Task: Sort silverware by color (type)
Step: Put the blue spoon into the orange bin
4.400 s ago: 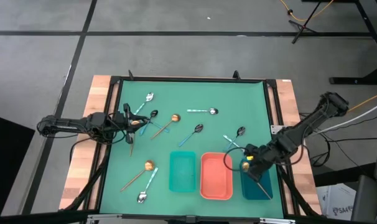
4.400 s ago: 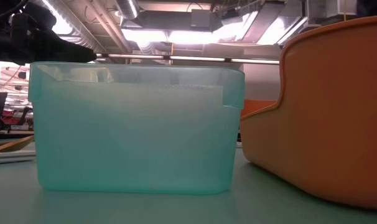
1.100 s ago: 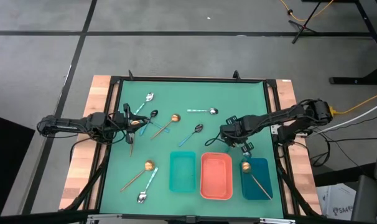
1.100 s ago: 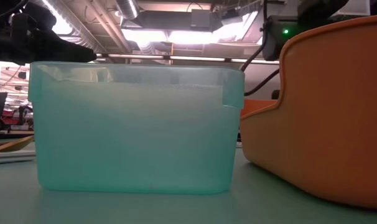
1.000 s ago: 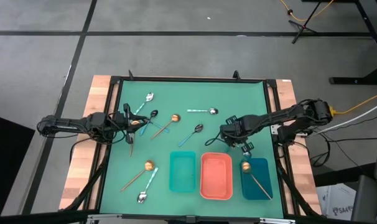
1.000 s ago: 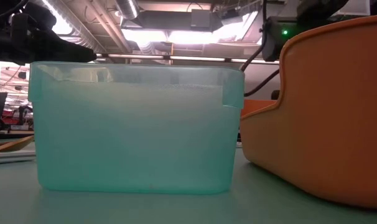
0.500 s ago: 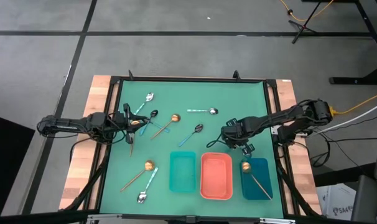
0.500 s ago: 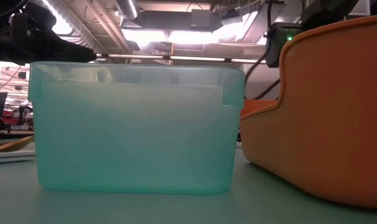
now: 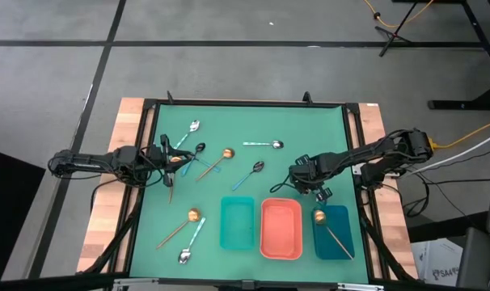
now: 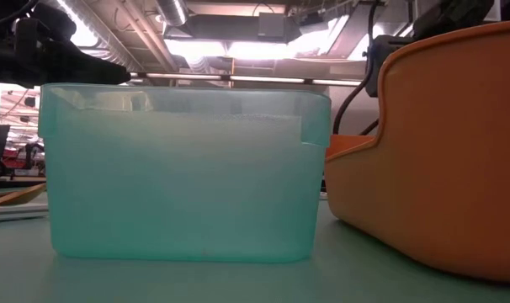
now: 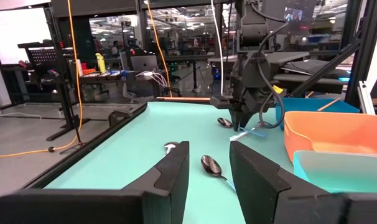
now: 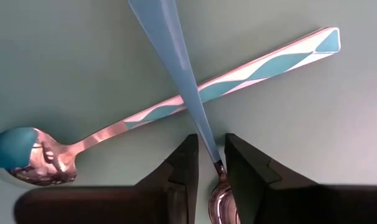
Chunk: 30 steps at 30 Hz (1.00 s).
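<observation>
Around you: spoons lie scattered on the green counter [image 9: 245,153]. A silver spoon [image 9: 192,127], a dark spoon [image 9: 199,149] and a gold spoon [image 9: 226,153] lie near the left edge; another silver one [image 9: 275,145] lies toward the far edge, another dark one [image 9: 258,167] mid-counter.
Near corner: your near-left corner has a gold spoon [image 9: 193,215] beside a silver spoon [image 9: 183,257].
In the way: a crossed pair sits under your right arm; the blue-handled spoon [image 12: 176,56] lies over the teal-patterned silver spoon [image 12: 83,146].
Right pincer [image 9: 315,187]: low over that pair, just beyond the trays, its fingers narrowly parted either side of the blue handle; you cannot tell whether they actually grip it.
Left pincer [image 9: 169,158]: at the left edge, fingers apart, nothing between them.
Teal tray [image 9: 237,223]: nothing visible inside.
Coral tray [image 9: 281,229]: nothing visible inside.
Dark blue tray [image 9: 335,234]: near-right corner, holds one gold spoon [image 9: 319,217].
</observation>
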Each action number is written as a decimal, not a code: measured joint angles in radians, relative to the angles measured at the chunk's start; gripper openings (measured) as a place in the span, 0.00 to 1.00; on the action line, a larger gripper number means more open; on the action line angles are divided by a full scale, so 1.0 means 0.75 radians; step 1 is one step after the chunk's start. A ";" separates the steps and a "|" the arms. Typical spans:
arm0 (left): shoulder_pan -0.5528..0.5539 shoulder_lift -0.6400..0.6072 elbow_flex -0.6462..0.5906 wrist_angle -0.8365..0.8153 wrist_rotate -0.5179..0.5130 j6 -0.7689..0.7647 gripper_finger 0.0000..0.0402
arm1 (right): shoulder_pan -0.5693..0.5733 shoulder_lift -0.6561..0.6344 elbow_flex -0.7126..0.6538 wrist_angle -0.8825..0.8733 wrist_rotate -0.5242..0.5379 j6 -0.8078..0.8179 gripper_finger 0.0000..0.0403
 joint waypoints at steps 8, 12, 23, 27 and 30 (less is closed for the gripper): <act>0.000 0.000 0.000 0.000 0.000 0.000 0.27 | 0.000 0.002 -0.001 0.002 0.001 0.000 0.07; 0.000 0.000 0.000 0.000 0.000 0.000 0.27 | 0.000 0.002 -0.001 0.003 0.009 0.000 0.01; 0.000 0.000 0.000 0.000 0.000 0.000 0.27 | -0.002 0.008 0.057 -0.009 0.040 0.001 0.01; 0.000 0.000 0.000 0.000 0.000 0.000 0.27 | -0.002 0.007 0.103 -0.062 0.084 0.001 0.01; 0.000 0.000 0.000 0.000 0.000 0.000 0.27 | -0.002 0.007 0.148 -0.110 0.101 0.001 0.00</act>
